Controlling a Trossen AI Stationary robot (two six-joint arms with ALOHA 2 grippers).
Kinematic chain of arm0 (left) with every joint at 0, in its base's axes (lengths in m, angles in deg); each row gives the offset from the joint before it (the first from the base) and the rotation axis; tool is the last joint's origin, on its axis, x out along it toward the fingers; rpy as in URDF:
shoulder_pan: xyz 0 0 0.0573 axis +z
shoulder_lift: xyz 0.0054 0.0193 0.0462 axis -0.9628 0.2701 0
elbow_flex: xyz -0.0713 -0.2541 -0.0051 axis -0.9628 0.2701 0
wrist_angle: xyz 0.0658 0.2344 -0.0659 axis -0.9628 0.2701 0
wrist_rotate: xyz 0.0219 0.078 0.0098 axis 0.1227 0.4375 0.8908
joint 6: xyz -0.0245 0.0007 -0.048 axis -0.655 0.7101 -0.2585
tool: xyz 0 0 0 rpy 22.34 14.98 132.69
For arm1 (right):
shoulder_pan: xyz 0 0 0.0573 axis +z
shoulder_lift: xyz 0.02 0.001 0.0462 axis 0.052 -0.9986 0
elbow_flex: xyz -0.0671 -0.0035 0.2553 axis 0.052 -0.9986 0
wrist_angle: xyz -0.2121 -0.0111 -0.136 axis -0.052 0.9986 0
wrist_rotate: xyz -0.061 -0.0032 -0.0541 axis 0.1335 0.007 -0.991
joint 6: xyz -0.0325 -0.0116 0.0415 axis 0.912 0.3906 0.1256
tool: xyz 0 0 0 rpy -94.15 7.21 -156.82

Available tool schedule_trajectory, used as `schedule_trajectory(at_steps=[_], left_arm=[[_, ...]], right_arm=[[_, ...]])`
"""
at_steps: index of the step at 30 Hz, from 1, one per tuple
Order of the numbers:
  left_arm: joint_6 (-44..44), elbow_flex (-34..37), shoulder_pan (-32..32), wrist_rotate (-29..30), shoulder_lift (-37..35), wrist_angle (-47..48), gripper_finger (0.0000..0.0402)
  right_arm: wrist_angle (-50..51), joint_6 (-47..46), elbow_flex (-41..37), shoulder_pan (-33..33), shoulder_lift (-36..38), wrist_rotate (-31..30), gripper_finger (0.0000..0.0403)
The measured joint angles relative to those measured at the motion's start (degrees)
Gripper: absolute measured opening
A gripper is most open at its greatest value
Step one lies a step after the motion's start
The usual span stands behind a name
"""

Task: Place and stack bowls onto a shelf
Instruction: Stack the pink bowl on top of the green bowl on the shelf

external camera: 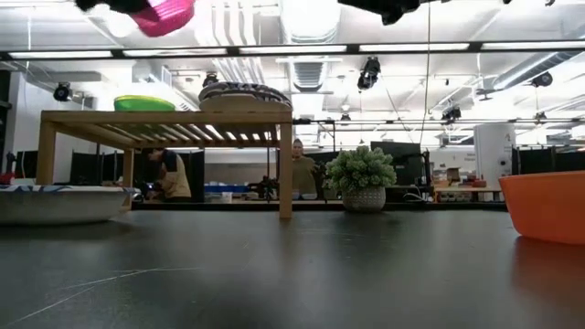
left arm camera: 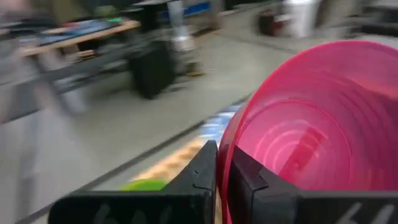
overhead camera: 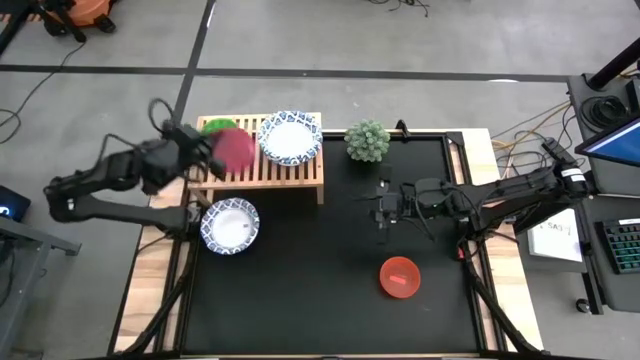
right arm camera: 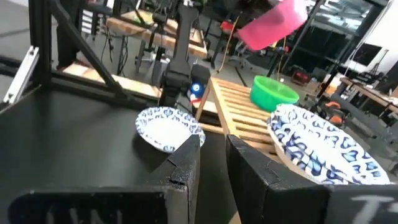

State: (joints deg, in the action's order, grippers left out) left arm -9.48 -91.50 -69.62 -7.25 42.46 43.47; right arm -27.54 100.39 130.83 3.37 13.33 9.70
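At the near side of the black mat (overhead camera: 300, 280) the red bowl (overhead camera: 400, 277) sits alone, upright and with nothing inside it; in the low view it shows as an orange-red wall at the right edge. A little farther, on the left part of the mat, a white bowl with blue patterned rim (overhead camera: 230, 225) stands just in front of the shelf (overhead camera: 300, 178), also without contents.

The right gripper (overhead camera: 383, 212) hangs above the middle of the mat, well apart from the red bowl. Its fingers (right arm camera: 186, 163) stand a small way apart and hold nothing.

The shelf is at the far left part of the table. On its slatted top, toward the right end, rests a second patterned bowl (overhead camera: 290, 137) (the low view lets me think it is more than one bowl in a stack, but I cannot tell how many). At the left end of the shelf the green bowl (overhead camera: 215, 125) lies on the bars, partly hidden.

The left gripper (overhead camera: 208, 152) is above the left end of the shelf and carries the pink bowl (overhead camera: 236, 149) in the air, tilted, over the green bowl and not touching it. Its fingers (left arm camera: 205, 171) are pinched on the pink rim. The pink bowl is empty inside.

Beside the shelf, at the far edge of the mat, stands a small potted plant (overhead camera: 367, 141).
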Motion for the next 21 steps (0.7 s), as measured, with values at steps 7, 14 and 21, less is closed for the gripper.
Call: schedule_trajectory(at_steps=[7,14,21], left_arm=[[4.38,-5.92,15.87,-0.51,1.76,7.99,0.0],[10.29,-5.44,32.64,-15.01,6.71,9.94,0.0],[14.98,-7.26,44.84,-19.51,12.63,14.31,0.0]], right_arm=[[-0.28,0.71,0.28,0.0,-0.39,0.03,0.0068],[-0.15,0.71,0.28,0.0,0.31,0.27,0.0068],[0.14,0.36,0.28,0.0,0.18,0.25,0.0068]])
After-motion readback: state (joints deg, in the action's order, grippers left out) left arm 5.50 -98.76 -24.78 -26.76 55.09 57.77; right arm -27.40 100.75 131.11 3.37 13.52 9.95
